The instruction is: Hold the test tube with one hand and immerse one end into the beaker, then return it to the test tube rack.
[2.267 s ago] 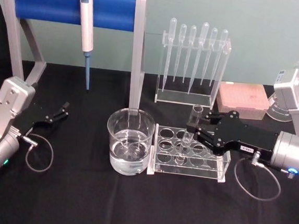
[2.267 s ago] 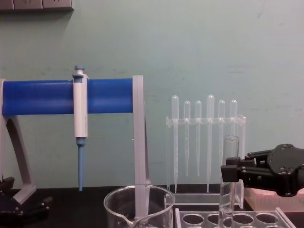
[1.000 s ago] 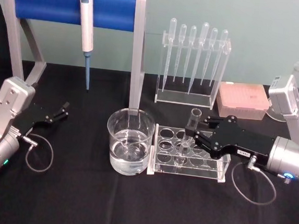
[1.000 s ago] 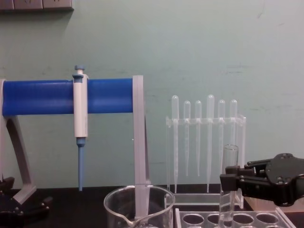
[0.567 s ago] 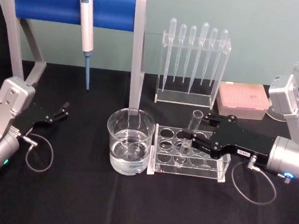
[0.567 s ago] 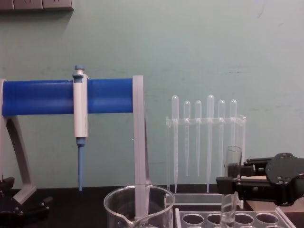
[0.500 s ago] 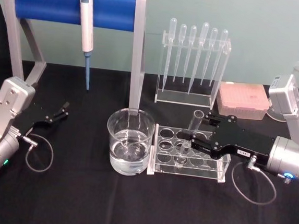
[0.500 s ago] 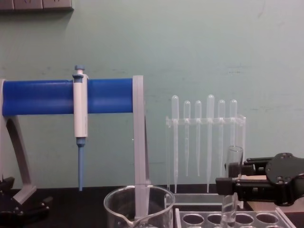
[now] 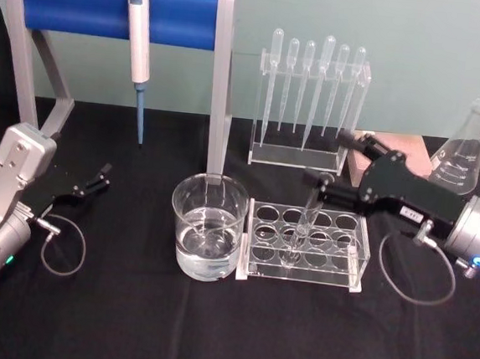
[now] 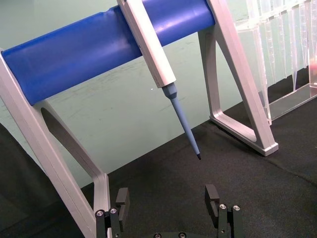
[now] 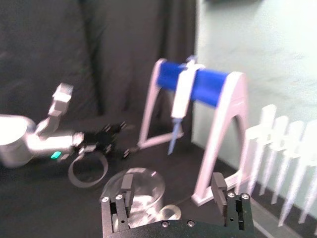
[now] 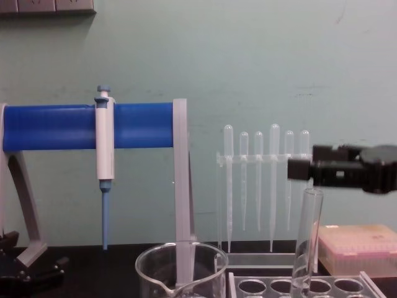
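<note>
test tube [image 9: 303, 221] leaning in rack [image 9: 306, 242], right end effector [image 9: 334, 184] open

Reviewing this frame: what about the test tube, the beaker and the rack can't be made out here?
- Test tube bottom: chest view, cut off by the lower edge.
- Beaker water level: chest view, same edge.
- Which rack hole holds the tube: head view, clear glass over clear plastic.

Six plastic pipettes [image 9: 315, 89] (racked), one test tube [image 9: 302, 223], one beaker [image 9: 208, 225].
</note>
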Controlling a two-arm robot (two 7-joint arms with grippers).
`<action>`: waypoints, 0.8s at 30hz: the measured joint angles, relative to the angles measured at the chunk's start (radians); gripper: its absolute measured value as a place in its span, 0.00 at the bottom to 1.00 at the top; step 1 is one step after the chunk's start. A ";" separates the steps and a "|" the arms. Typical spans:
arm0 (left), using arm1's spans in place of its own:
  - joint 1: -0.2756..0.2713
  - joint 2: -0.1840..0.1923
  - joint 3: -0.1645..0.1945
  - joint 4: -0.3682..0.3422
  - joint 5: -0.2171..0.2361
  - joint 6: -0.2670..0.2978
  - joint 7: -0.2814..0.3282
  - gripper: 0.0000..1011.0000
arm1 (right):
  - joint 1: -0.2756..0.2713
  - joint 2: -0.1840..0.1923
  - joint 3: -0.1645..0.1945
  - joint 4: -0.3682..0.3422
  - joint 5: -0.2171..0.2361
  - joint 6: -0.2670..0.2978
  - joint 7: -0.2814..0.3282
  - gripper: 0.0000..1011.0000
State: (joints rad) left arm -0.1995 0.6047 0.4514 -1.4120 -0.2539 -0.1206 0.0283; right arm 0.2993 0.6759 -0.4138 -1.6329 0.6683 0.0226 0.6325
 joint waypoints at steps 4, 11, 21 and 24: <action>0.000 0.000 0.000 0.000 0.000 0.000 0.000 0.99 | -0.024 -0.030 0.036 -0.007 0.015 -0.011 -0.076 0.99; 0.000 0.000 0.000 0.000 0.000 0.000 0.000 0.99 | -0.075 -0.143 0.101 0.000 -0.067 -0.076 -0.343 0.99; 0.000 0.000 0.000 0.000 0.000 0.000 0.000 0.99 | -0.100 -0.287 0.129 0.099 -0.247 -0.122 -0.646 0.99; 0.000 0.000 0.000 0.000 0.000 0.000 0.000 0.99 | -0.099 -0.302 0.126 0.120 -0.273 -0.120 -0.671 0.99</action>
State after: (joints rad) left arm -0.1995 0.6047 0.4514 -1.4120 -0.2539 -0.1206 0.0283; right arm 0.2007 0.3734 -0.2875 -1.5126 0.3953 -0.0973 -0.0383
